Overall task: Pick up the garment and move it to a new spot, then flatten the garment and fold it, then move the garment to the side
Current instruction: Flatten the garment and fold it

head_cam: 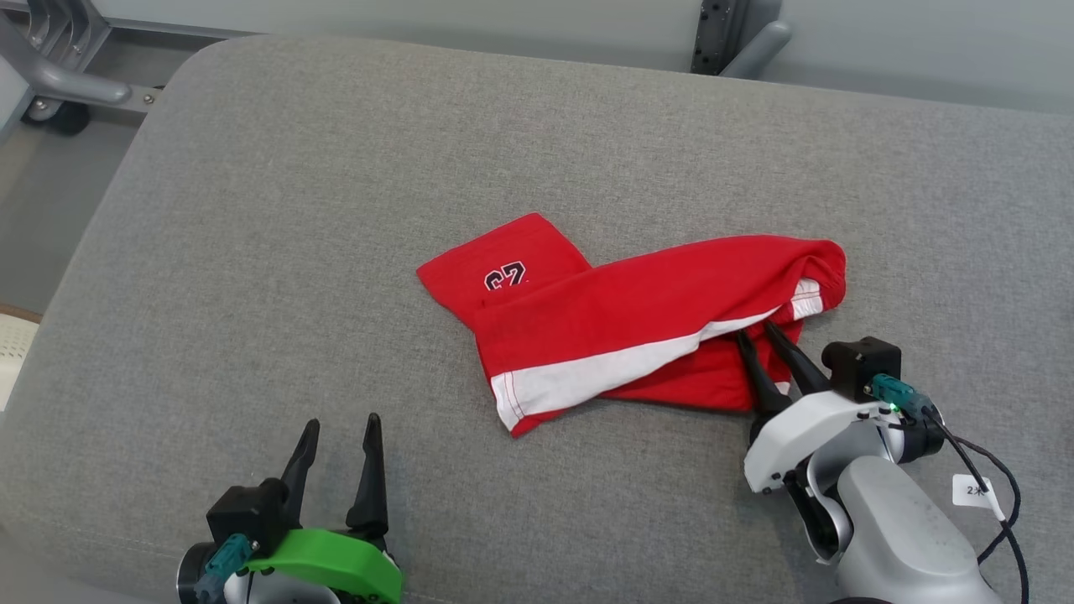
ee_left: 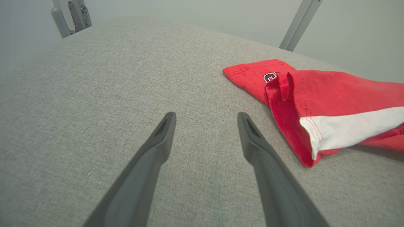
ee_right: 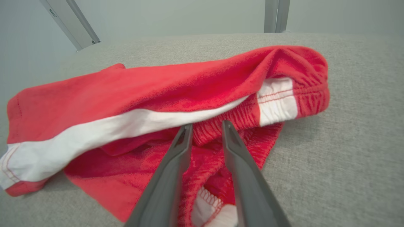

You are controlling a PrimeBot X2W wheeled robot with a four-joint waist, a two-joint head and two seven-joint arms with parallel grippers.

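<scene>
The garment [head_cam: 638,319] is a pair of red shorts with a white side stripe and a dark number print, lying rumpled on the grey cushion [head_cam: 336,210]. My right gripper [head_cam: 755,332] is at the garment's right end, by the waistband. In the right wrist view the right gripper [ee_right: 205,124] has its fingers about half open, with loose folds of the garment [ee_right: 157,91] between and beneath them. My left gripper [head_cam: 342,421] stands open above bare cushion, left of the shorts. In the left wrist view the left gripper [ee_left: 205,115] holds nothing, and the garment [ee_left: 331,94] lies to its right.
The cushion's rounded edge runs along the left, with floor beyond it. A grey metal frame [head_cam: 59,80] with a wheel stands at the far left. A dark post [head_cam: 722,38] rises behind the cushion's far edge.
</scene>
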